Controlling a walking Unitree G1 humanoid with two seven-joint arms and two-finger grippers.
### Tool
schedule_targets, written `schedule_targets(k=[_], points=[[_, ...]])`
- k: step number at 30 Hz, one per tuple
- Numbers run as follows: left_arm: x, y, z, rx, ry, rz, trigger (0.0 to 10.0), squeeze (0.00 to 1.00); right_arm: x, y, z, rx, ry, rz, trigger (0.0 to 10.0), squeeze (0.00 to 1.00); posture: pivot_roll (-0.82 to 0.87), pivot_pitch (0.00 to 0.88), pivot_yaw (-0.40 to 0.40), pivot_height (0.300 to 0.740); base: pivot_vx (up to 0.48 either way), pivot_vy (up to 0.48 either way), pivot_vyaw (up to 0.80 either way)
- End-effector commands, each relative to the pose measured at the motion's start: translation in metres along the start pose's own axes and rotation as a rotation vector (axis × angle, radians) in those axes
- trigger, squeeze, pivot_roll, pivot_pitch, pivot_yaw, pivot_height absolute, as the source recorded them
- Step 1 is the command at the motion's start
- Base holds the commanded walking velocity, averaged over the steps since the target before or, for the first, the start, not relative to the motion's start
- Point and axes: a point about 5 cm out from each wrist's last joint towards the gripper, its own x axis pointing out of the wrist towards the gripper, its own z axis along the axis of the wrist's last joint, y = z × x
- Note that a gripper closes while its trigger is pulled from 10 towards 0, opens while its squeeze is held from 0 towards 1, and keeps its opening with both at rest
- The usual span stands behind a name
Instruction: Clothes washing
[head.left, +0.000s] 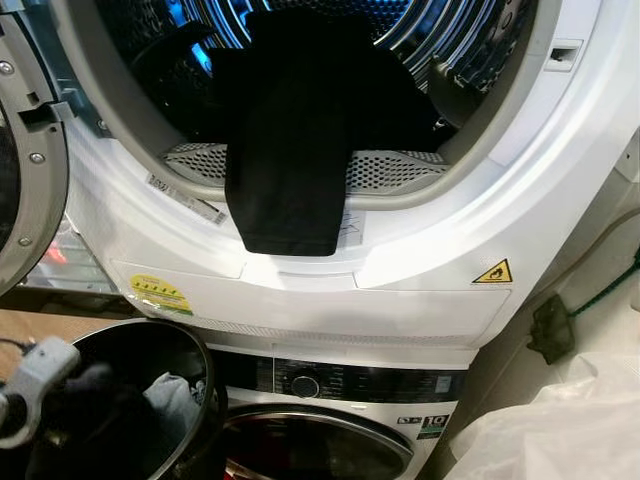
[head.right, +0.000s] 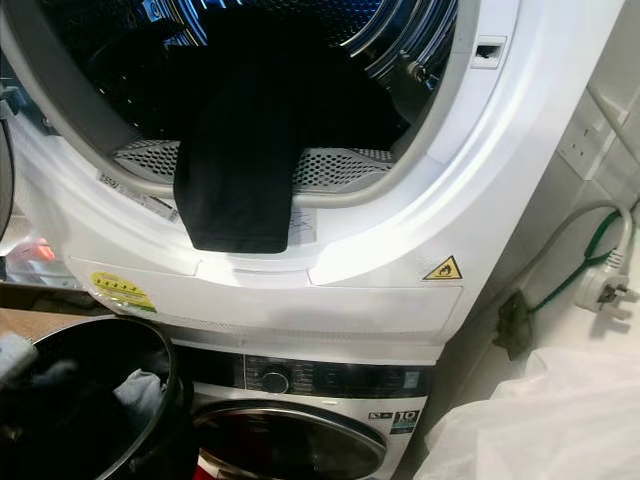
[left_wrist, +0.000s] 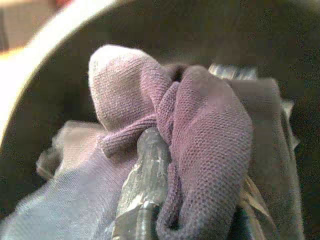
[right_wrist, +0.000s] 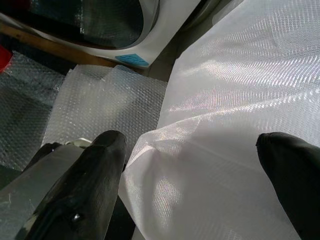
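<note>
A black garment (head.left: 290, 150) hangs out of the open dryer drum (head.left: 450, 40), draped over the front rim. At the lower left stands a black basket (head.left: 205, 370) holding pale and dark clothes (head.left: 172, 400). My left arm (head.left: 35, 385) reaches down into it. In the left wrist view my left gripper (left_wrist: 165, 125) is shut on a mauve knit cloth (left_wrist: 210, 130), which is bunched around one finger (left_wrist: 147, 170). My right gripper (right_wrist: 189, 141) hangs open over a white plastic sheet (right_wrist: 235, 85), holding nothing.
The dryer sits on a washer (head.left: 320, 385) whose round door (head.left: 320, 445) is closed. The dryer door (head.left: 25, 170) stands open at the left. A white plastic sheet (head.left: 560, 430) covers the lower right. A plug (head.right: 610, 292) dangles by the right wall.
</note>
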Motion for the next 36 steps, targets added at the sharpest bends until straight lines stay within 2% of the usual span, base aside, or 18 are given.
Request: schedule_targets(k=[1, 4, 5, 9, 10, 11, 13, 16, 18, 20, 26, 28, 30, 32, 35, 36], points=[[-0.017, 0.001, 0.017, 0.005, -0.085, -0.026, 0.0, 0.00, 0.000, 0.003, -0.001, -0.004, 0.008, 0.015, 10.0, 0.00, 0.13, 0.000, 0.053, 0.740, 0.000, 0.000, 0.00], [-0.031, -0.010, 0.024, -0.004, -0.162, -0.108, 0.0, 0.00, -0.001, 0.004, -0.001, -0.006, 0.011, 0.023, 10.0, 0.00, 0.13, 0.000, 0.054, 0.740, 0.000, 0.000, 0.00], [-0.037, -0.018, 0.024, 0.011, -0.175, -0.162, 0.0, 0.00, -0.001, 0.004, -0.002, -0.004, 0.013, 0.027, 10.0, 0.00, 0.14, 0.000, 0.053, 0.740, 0.000, 0.000, 0.00], [-0.047, -0.034, 0.020, 0.068, -0.182, -0.239, 0.0, 0.00, -0.001, 0.005, -0.002, 0.000, 0.014, 0.031, 10.0, 0.00, 0.14, 0.000, 0.052, 0.740, 0.000, 0.000, 0.00], [-0.055, -0.043, 0.021, 0.065, -0.230, -0.303, 0.0, 0.00, -0.001, 0.006, -0.003, 0.042, 0.022, 0.049, 10.0, 0.00, 0.14, 0.000, 0.052, 0.740, 0.000, 0.000, 0.00], [-0.055, -0.043, 0.021, 0.065, -0.230, -0.303, 0.0, 0.00, -0.001, 0.006, -0.003, 0.042, 0.022, 0.049, 10.0, 0.00, 0.14, 0.000, 0.052, 0.740, 0.000, 0.000, 0.00], [-0.064, -0.054, 0.027, 0.040, -0.273, -0.365, 0.0, 0.00, -0.001, 0.008, -0.003, 0.037, 0.029, 0.072, 10.0, 0.00, 0.15, 0.000, 0.052, 0.740, 0.000, 0.000, 0.00], [-0.069, -0.057, 0.032, 0.049, -0.283, -0.359, 0.0, 0.00, -0.001, 0.008, -0.001, 0.062, 0.014, 0.082, 10.0, 0.00, 0.15, 0.000, 0.051, 0.740, 0.000, 0.000, 0.00], [-0.071, -0.056, 0.035, 0.054, -0.292, -0.357, 0.0, 0.00, -0.001, 0.010, 0.000, 0.027, 0.017, 0.094, 10.0, 0.00, 0.15, 0.000, 0.049, 0.740, 0.000, 0.000, 0.00], [-0.071, -0.057, 0.036, 0.056, -0.293, -0.359, 0.0, 0.00, -0.001, 0.010, 0.000, 0.036, 0.016, 0.095, 10.0, 0.00, 0.15, 0.000, 0.049, 0.740, 0.000, 0.000, 0.00], [-0.078, -0.087, 0.057, 0.118, -0.328, -0.540, 0.0, 0.00, -0.001, 0.010, 0.001, 0.046, 0.017, 0.097, 10.0, 0.00, 0.15, 0.000, 0.048, 0.740, 0.000, 0.000, 0.00], [-0.079, -0.089, 0.058, 0.123, -0.333, -0.552, 0.0, 0.00, -0.001, 0.010, 0.001, 0.046, 0.016, 0.098, 10.0, 0.00, 0.15, 0.000, 0.048, 0.740, 0.000, 0.000, 0.00], [-0.087, -0.100, 0.073, 0.175, -0.366, -0.635, 0.0, 0.00, -0.001, 0.010, 0.001, 0.046, 0.017, 0.101, 10.0, 0.00, 0.15, 0.000, 0.047, 0.740, 0.000, 0.000, 0.00], [-0.103, -0.112, 0.090, 0.218, -0.416, -0.750, 0.0, 0.00, -0.001, 0.010, 0.002, 0.047, 0.013, 0.108, 10.0, 0.00, 0.16, 0.000, 0.046, 0.740, 0.000, 0.000, 0.00], [-0.113, -0.120, 0.101, 0.249, -0.443, -0.839, 0.0, 0.00, -0.001, 0.010, 0.002, 0.047, 0.011, 0.111, 10.0, 0.00, 0.16, 0.000, 0.045, 0.740, 0.000, 0.000, 0.00], [-0.115, -0.126, 0.107, 0.254, -0.459, -0.906, 0.0, 0.00, -0.001, 0.011, 0.003, 0.043, 0.009, 0.115, 10.0, 0.00, 0.17, 0.000, 0.044, 0.740, 0.000, 0.000, 0.00]])
